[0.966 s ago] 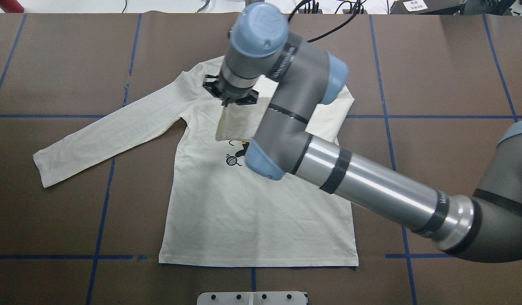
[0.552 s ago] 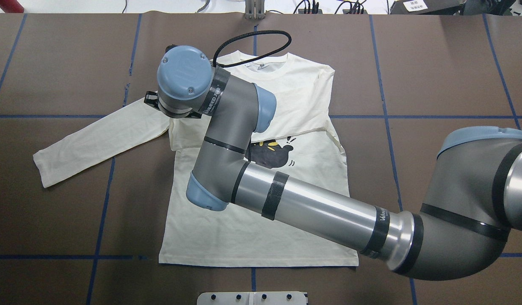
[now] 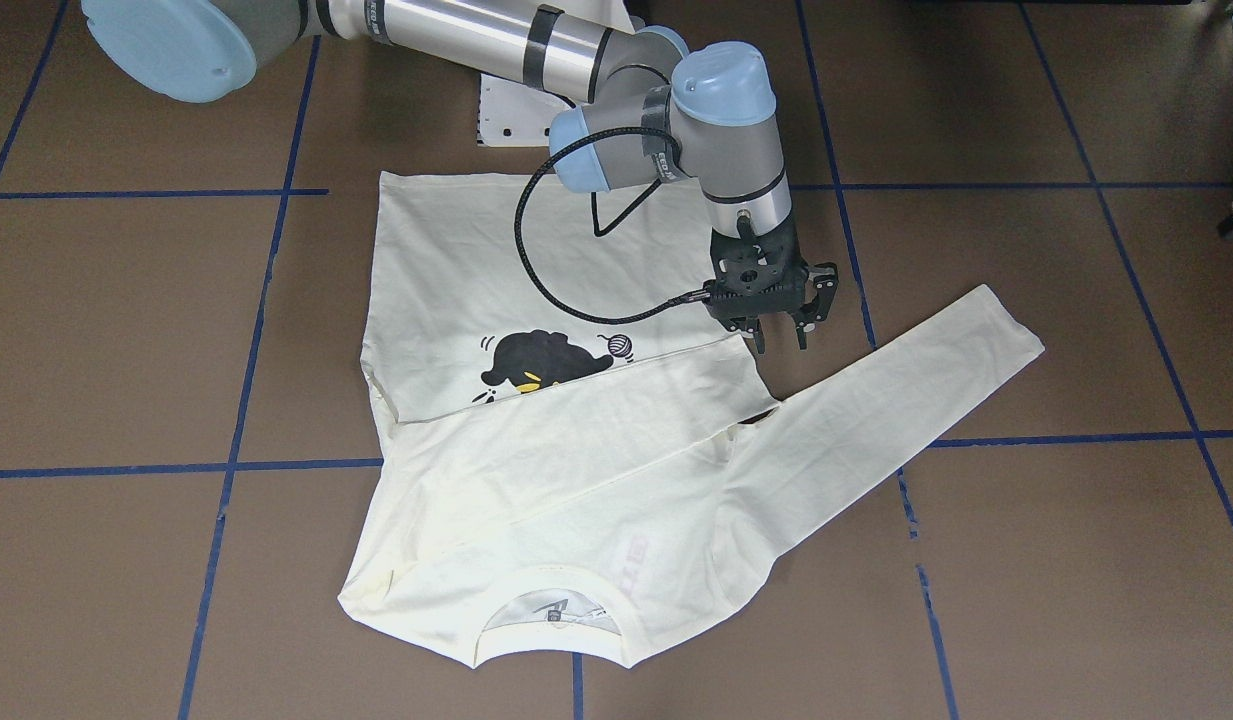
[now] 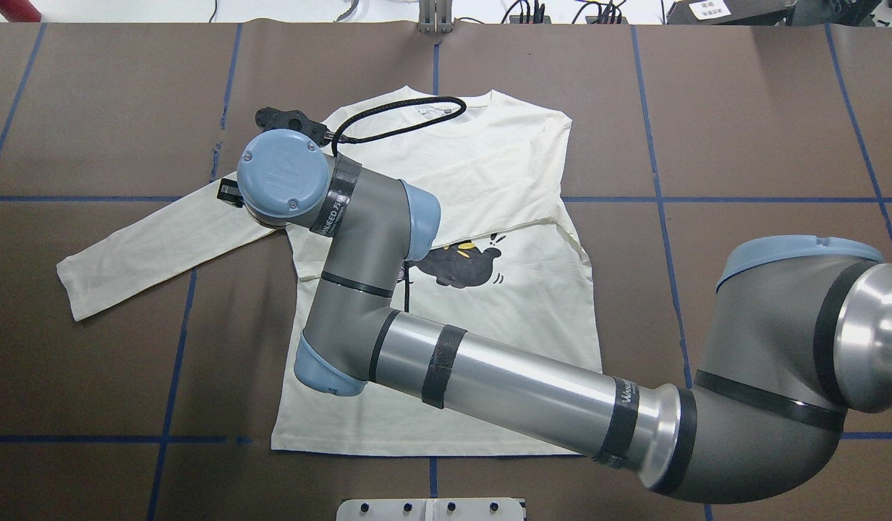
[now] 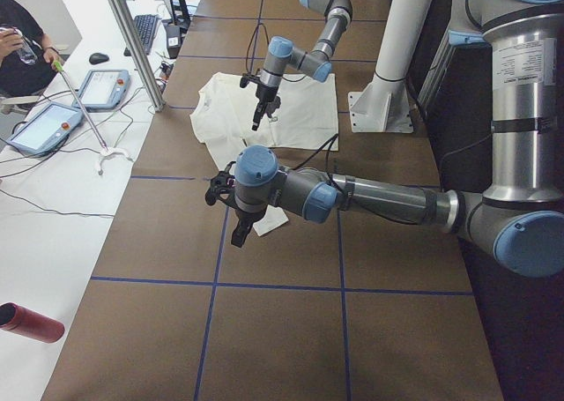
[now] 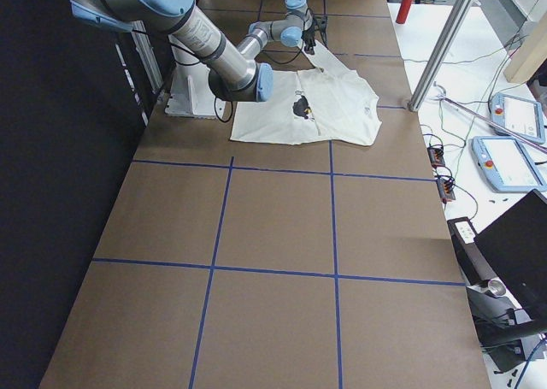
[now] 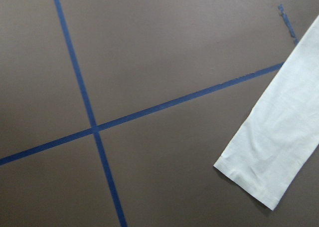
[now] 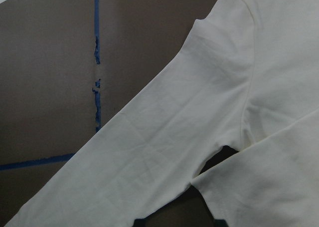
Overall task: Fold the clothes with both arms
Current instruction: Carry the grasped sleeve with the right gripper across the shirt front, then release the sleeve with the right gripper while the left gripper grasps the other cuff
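Tool [image 3: 781,342] of right arm [image 3: 721,120] hangs open over T-shirt [image 3: 536,470] underarm.

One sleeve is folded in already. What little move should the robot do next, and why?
Probably lower the left gripper onto the cuff of the outstretched sleeve and pinch it. That sleeve lies flat on the table, while the other sleeve is folded across the T-shirt. The left wrist camera looks right at the cuff, and the right gripper hangs open and empty.
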Robot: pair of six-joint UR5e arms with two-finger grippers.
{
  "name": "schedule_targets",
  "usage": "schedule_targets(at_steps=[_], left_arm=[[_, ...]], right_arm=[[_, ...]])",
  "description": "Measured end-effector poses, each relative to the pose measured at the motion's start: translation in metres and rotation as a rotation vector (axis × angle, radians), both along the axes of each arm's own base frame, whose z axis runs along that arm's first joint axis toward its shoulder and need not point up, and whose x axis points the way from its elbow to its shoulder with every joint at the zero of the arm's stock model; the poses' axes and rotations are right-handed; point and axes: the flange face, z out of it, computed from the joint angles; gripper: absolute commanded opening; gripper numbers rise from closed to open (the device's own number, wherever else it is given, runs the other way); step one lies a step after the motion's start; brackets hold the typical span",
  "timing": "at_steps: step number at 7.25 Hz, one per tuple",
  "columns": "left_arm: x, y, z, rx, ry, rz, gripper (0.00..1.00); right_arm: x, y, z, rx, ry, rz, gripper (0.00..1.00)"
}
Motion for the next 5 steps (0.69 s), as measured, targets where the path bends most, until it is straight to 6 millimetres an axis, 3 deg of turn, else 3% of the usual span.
schedule_targets(at_steps=[1,2,4,5], left_arm=[[0.025,-0.004,0.006,-0.018,0.023,-0.004,1.0],[0.058,-0.013,0.022,-0.082,0.058,-0.032,0.99],[0.151,-0.034,0.038,-0.246,0.082,-0.044,0.97],[0.192,-0.031,0.043,-0.275,0.04,-0.044,0.91]], right_arm=[[0.012,0.001,-0.001,-0.02,-0.02,0.005,0.99],[0.041,0.0,0.012,-0.061,-0.019,-0.009,0.99],[0.133,-0.002,0.074,-0.146,0.0,-0.047,0.99],[0.172,0.003,0.11,-0.167,0.005,-0.049,0.99]])
